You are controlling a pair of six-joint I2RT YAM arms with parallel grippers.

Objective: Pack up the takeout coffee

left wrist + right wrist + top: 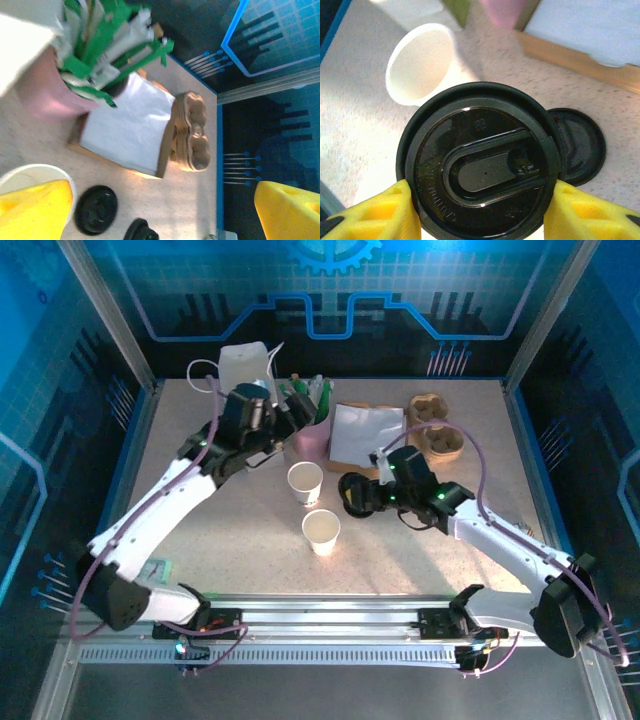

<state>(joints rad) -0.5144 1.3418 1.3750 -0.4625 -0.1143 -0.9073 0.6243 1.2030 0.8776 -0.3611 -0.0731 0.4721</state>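
Pinching the black lid (480, 150) by its rim, the right gripper (481, 188) had a yellow finger (375, 217) pressed on each side, so the lid sat square between the jaws. It was round, glossy plastic with an oval sip flap in the middle. There was raised lettering along the edge, too faint for me to read. Just ahead of the jaws stood an open white paper cup (417, 62), and a second lid (582, 145) lay flat on the table beside them. The left gripper (160, 192) was spread wide with nothing held.
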